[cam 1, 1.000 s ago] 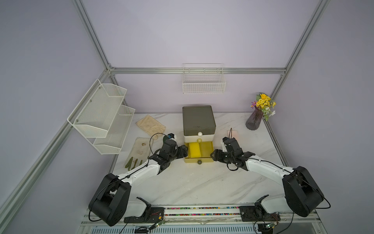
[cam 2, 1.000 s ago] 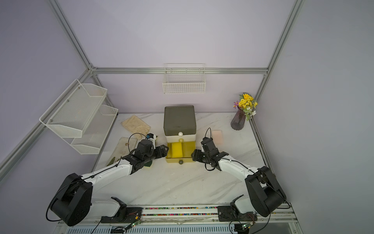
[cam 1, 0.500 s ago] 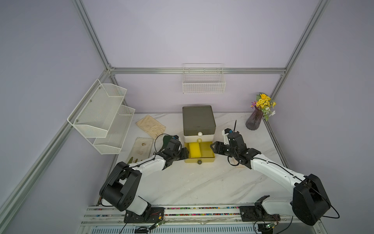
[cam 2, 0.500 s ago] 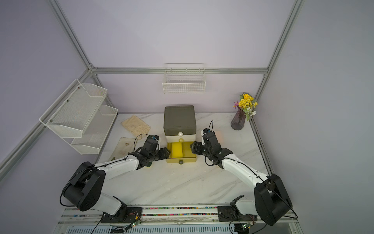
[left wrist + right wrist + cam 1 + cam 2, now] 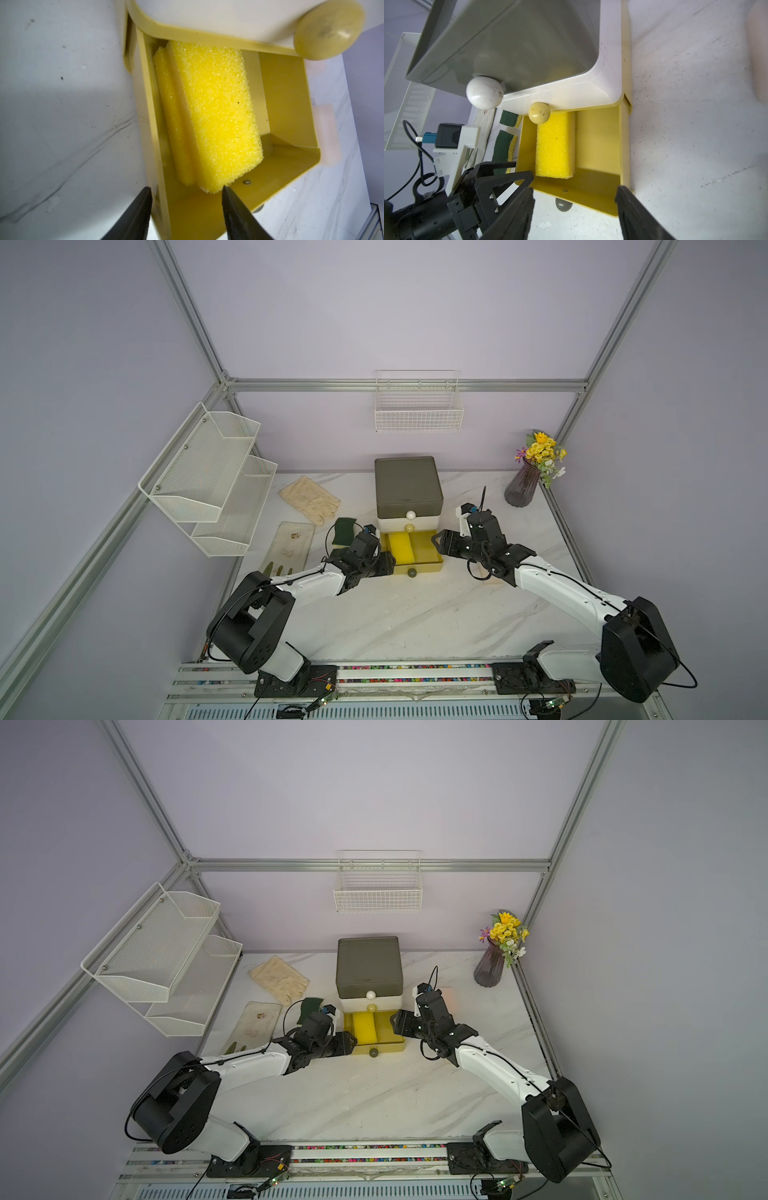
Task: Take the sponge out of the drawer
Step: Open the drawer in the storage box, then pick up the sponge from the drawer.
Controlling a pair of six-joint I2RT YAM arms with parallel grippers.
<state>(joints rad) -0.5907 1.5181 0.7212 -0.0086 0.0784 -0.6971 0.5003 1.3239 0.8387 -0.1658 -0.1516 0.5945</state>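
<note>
The yellow drawer (image 5: pixel 426 551) (image 5: pixel 390 1032) (image 5: pixel 286 116) (image 5: pixel 598 141) stands pulled out at the foot of the small cabinet. A yellow sponge (image 5: pixel 398 547) (image 5: pixel 363 1029) (image 5: pixel 214 112) (image 5: pixel 555 145) lies along its left half. My left gripper (image 5: pixel 388 563) (image 5: pixel 351 1042) (image 5: pixel 187 189) is open at the drawer's front left corner. It straddles the left wall, with one fingertip (image 5: pixel 225 190) at the sponge's near end. My right gripper (image 5: pixel 436 539) (image 5: pixel 397 1023) (image 5: pixel 575 191) hangs open over the drawer's right side, holding nothing.
The cabinet (image 5: pixel 407 485) has two shut upper drawers with round knobs. A green-backed sponge (image 5: pixel 345 531) lies on the table left of the drawer, beyond it a glove (image 5: pixel 309 499) and a white tray (image 5: pixel 291 545). A vase of flowers (image 5: pixel 523 489) stands back right; wire shelves (image 5: pixel 208 477) hang left.
My left gripper's jaws have narrowed and it has edged onto the drawer's front left corner. The right gripper has risen over the drawer's right side.
</note>
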